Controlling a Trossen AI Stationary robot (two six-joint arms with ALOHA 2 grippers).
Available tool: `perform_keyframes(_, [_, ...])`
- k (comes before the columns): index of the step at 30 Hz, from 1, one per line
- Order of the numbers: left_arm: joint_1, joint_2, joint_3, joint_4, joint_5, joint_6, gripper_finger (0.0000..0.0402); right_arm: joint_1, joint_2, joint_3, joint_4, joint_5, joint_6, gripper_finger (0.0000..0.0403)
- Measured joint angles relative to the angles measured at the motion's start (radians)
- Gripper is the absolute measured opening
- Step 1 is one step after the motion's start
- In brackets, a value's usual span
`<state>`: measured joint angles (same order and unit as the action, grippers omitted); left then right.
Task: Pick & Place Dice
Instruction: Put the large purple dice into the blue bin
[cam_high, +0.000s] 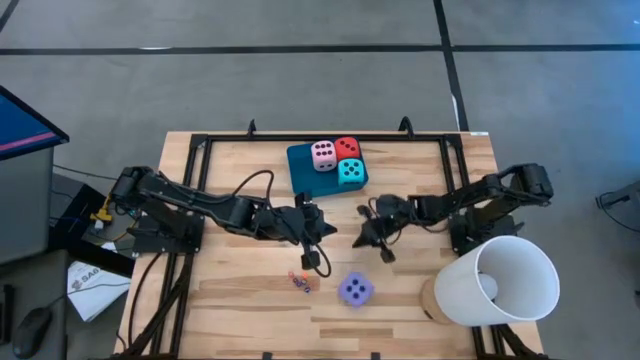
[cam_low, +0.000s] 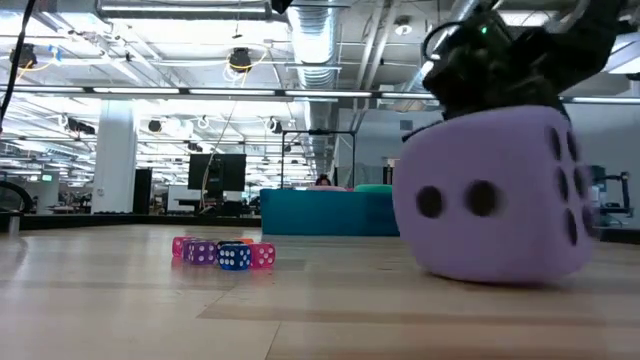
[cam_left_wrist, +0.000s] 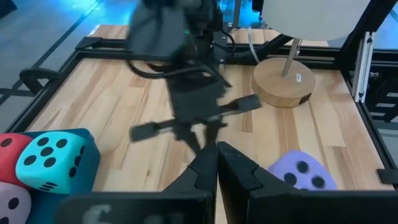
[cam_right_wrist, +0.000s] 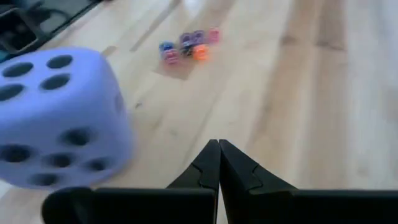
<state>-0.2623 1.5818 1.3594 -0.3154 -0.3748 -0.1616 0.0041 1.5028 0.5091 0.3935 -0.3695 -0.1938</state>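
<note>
Three dice sit on the teal tray (cam_high: 300, 170) at the table's far middle: pink (cam_high: 323, 155), red (cam_high: 347, 148) and turquoise (cam_high: 350, 173). The purple die (cam_high: 356, 290) rests on the bare wood nearer the front, four pips up; it also shows large in the low view (cam_low: 490, 200). My left gripper (cam_high: 328, 228) hovers shut over the table's middle, between the tray and the purple die. My right gripper (cam_high: 362, 238) is shut too, just to its right, and slants down toward the wood beside the purple die (cam_right_wrist: 56, 118). Neither holds anything.
A cluster of small coloured dice (cam_high: 300, 282) lies left of the purple die. A white lamp shade (cam_high: 495, 280) on a round wooden base (cam_left_wrist: 283, 81) stands at the front right. A black frame (cam_high: 200, 145) rims the table. Bare wood lies at the front left.
</note>
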Motion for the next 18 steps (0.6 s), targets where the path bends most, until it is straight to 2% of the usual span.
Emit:
perform_keyframes(4, [0.0, 0.0, 0.0, 0.0, 0.0, 0.0, 0.0, -0.033, -0.095, 0.002, -0.015, -0.063, 0.001, 0.0])
perform_keyframes(9, [0.0, 0.0, 0.0, 0.0, 0.0, 0.0, 0.0, 0.015, -0.161, 0.003, -0.018, -0.248, 0.004, 0.0])
perform_keyframes(13, [0.0, 0.0, 0.0, 0.0, 0.0, 0.0, 0.0, 0.095, -0.139, 0.002, -0.048, -0.283, 0.003, 0.0])
perform_keyframes(18, [0.0, 0.001, 0.0, 0.001, 0.001, -0.001, 0.0, 0.171, -0.045, 0.002, -0.041, -0.319, 0.003, 0.0])
